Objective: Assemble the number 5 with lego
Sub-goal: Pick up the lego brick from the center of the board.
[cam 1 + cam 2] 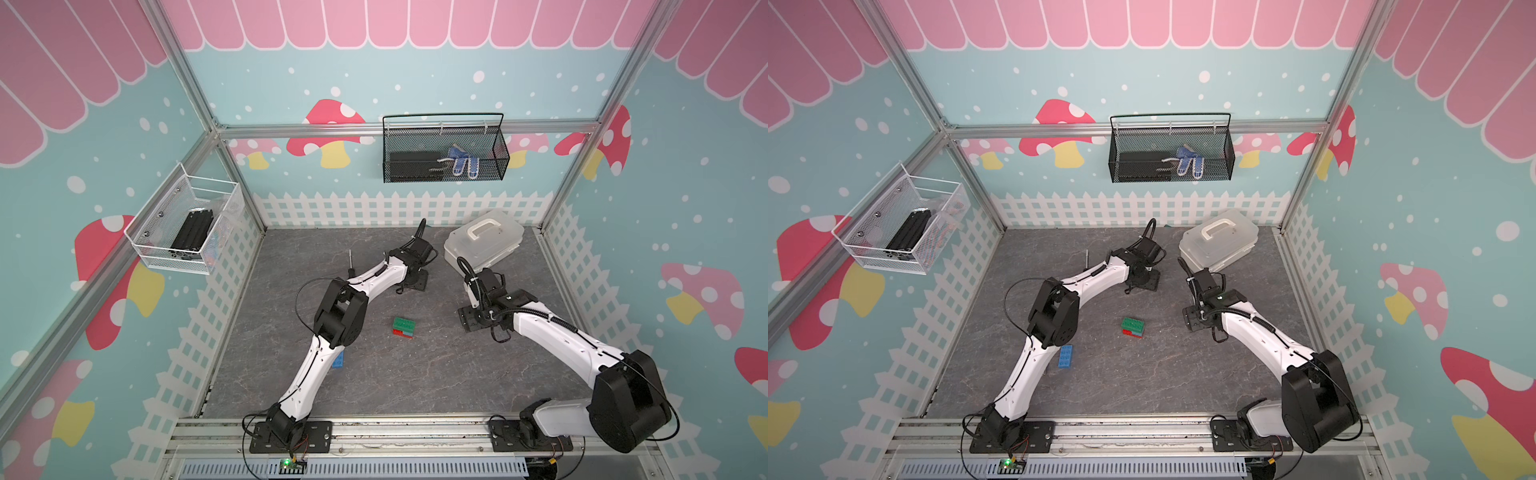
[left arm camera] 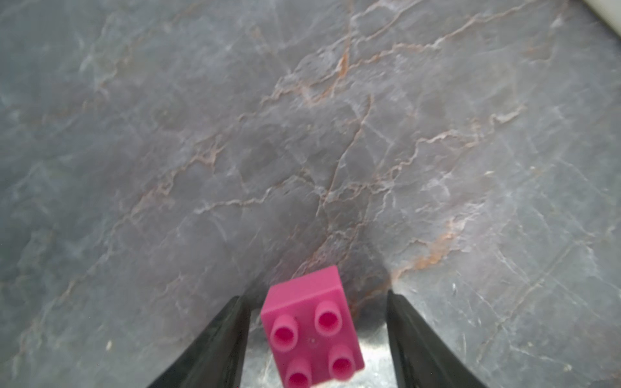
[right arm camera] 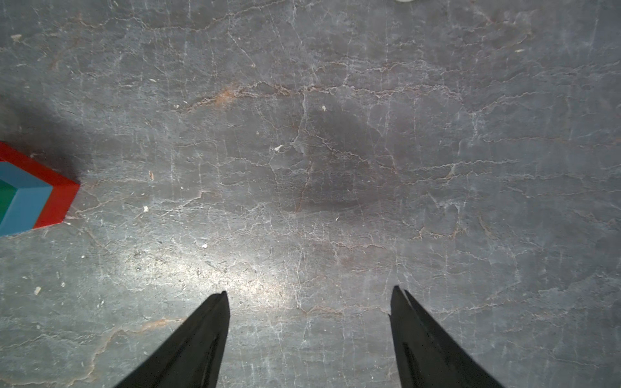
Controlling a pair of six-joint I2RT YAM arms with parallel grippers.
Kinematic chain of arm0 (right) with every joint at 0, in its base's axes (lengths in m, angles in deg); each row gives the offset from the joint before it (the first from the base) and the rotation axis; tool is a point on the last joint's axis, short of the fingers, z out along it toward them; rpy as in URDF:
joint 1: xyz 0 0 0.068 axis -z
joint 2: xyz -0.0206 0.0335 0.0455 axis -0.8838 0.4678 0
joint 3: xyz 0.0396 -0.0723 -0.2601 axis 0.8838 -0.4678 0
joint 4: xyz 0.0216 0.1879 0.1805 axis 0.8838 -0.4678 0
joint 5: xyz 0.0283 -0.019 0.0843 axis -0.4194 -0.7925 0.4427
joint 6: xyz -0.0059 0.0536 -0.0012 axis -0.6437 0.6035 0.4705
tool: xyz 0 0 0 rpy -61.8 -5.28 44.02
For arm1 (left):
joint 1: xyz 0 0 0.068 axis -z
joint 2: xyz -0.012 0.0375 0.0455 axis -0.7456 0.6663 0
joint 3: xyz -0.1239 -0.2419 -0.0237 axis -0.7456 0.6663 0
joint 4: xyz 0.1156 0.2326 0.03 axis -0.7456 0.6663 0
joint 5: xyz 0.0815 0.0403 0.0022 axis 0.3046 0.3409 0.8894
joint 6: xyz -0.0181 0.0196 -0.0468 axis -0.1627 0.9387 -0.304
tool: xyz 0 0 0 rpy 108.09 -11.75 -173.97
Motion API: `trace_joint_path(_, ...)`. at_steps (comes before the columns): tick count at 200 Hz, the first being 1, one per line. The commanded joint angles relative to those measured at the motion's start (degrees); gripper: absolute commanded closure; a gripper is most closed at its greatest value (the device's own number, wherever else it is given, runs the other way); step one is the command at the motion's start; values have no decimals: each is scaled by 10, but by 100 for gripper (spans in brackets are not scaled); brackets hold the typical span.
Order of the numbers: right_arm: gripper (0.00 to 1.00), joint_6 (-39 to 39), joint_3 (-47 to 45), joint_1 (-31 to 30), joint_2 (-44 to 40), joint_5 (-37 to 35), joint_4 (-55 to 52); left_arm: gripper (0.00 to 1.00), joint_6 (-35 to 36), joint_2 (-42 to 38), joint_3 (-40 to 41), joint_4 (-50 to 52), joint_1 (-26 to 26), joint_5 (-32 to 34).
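A partial stack of lego (image 1: 404, 328) (image 1: 1133, 328) stands mid-table: a long green brick on top, a short blue one under it, a long red one at the bottom. A corner of this stack (image 3: 30, 195) shows at the edge of the right wrist view. A long blue brick (image 1: 1065, 356) lies flat beside my left arm. The short pink brick (image 2: 311, 332) sits between the fingers of my open left gripper (image 2: 315, 295), studs toward the camera, with a gap on each side. My right gripper (image 3: 309, 289) is open over bare table, to the right of the stack.
A clear plastic box with a handle (image 1: 482, 241) stands at the back right. A screwdriver (image 1: 351, 264) lies behind my left arm. A black mesh basket (image 1: 444, 149) hangs on the back wall and a white one (image 1: 187, 224) on the left wall.
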Motion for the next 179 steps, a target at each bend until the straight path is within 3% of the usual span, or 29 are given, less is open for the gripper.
trace_joint_path(1,29,6,14,-4,-20,-16,-1,9,-5,-7,-1,5,-3,8)
trace_joint_path(44,16,10,-1,4,-35,-35,12,9,-4,-4,-4,8,-4,11)
trace_joint_path(117,14,30,-91,7,-148,-37,63,8,-1,-34,-36,51,-4,12)
trace_joint_path(147,13,64,-163,9,-231,-63,123,8,-11,-46,-53,86,-3,29)
trace_joint_path(179,13,155,-232,38,-309,-76,176,8,-15,-45,-77,118,-3,29)
